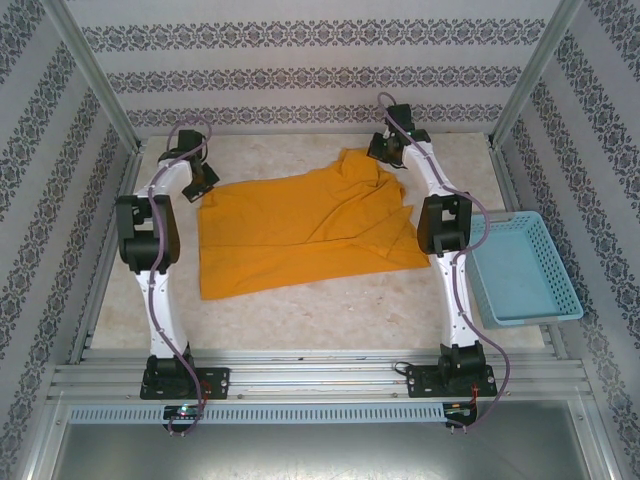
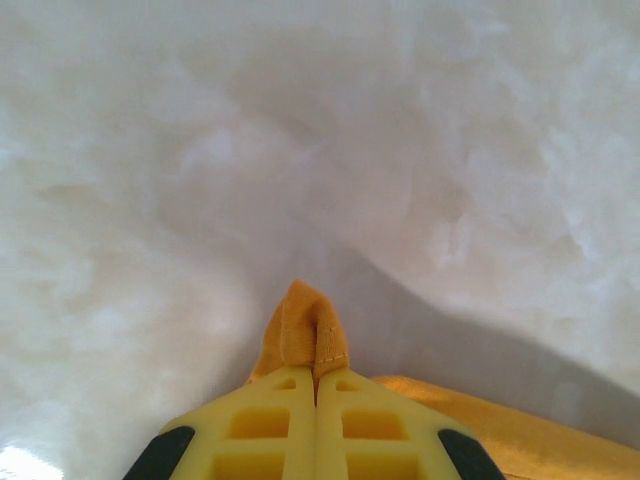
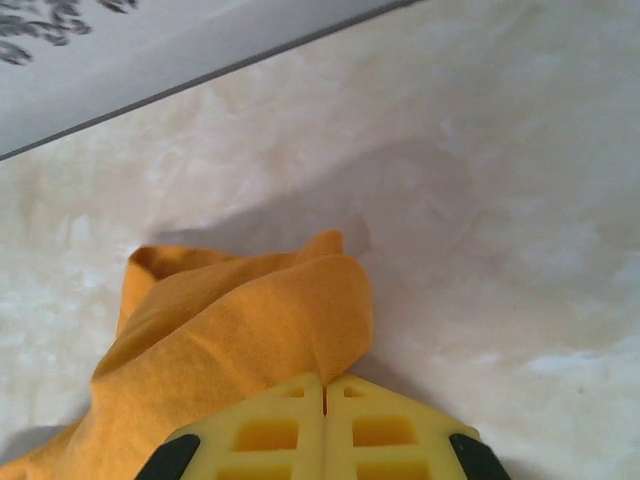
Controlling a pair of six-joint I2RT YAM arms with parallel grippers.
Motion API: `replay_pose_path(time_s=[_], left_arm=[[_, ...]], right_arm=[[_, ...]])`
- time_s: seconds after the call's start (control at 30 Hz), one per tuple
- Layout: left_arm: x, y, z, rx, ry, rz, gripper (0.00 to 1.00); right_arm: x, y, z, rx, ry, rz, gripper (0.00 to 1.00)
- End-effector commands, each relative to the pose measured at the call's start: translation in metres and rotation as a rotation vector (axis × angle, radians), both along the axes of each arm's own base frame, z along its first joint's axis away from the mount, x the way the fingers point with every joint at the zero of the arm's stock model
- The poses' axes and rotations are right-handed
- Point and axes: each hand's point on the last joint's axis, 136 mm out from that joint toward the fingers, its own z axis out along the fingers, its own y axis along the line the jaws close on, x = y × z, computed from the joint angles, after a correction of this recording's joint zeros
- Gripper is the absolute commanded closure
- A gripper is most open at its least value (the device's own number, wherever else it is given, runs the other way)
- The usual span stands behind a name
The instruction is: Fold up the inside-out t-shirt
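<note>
The orange t-shirt [image 1: 300, 235] lies spread and mostly flat in the middle of the pale bench [image 1: 330, 310], with its far right part bunched into a raised fold toward 1 o'clock. The left claw [image 1: 203, 180] sits at the shirt's 10 o'clock corner. Seen from the left wrist, its 2 yellow fingers [image 2: 260, 420] are pressed together, pinching a small hemmed tip of cloth that pokes out past them toward 12 o'clock. The right claw [image 1: 385, 150] sits at the bunched 1 o'clock edge. Seen from the right wrist, its fingers [image 3: 390, 430] are likewise pressed together on a rumpled fold of cloth that spreads away toward 9 o'clock. A light-blue basket [image 1: 520, 270] rests at 3 o'clock of the shirt, just beside the right arm [image 1: 445, 230] and apart from the cloth.
</note>
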Motion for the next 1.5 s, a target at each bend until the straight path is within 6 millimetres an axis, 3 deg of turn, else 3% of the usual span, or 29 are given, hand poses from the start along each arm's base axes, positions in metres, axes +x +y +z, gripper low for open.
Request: replay_pose_path(time_s=[0.0, 0.27, 0.6, 0.83, 1.03, 1.33, 1.47], left_arm=[[0.008, 0.02, 0.041, 0.006, -0.145, 0.041, 1.0], [0.007, 0.018, 0.064, -0.002, -0.184, -0.006, 1.0], [-0.005, 0.0, 0.086, -0.059, -0.213, -0.081, 1.0], [-0.027, -0.005, 0.099, -0.05, -0.225, -0.111, 1.0], [-0.055, -0.004, 0.093, -0.021, -0.214, -0.108, 1.0], [-0.099, -0.027, 0.085, -0.127, -0.332, -0.101, 1.0], [-0.133, -0.036, 0.062, -0.205, -0.337, -0.043, 1.0]], right_arm=[[-0.001, 0.008, 0.081, -0.079, -0.169, 0.054, 1.0], [-0.018, 0.014, 0.127, -0.158, -0.303, 0.073, 1.0], [-0.038, 0.021, 0.119, -0.185, -0.278, 0.1, 1.0], [-0.068, 0.022, 0.12, -0.191, -0.28, 0.114, 1.0], [-0.117, 0.008, 0.104, -0.192, -0.243, 0.065, 1.0], [-0.21, -0.007, 0.059, -0.106, -0.157, 0.017, 1.0], [-0.25, -0.016, 0.031, -0.062, -0.099, -0.033, 1.0]])
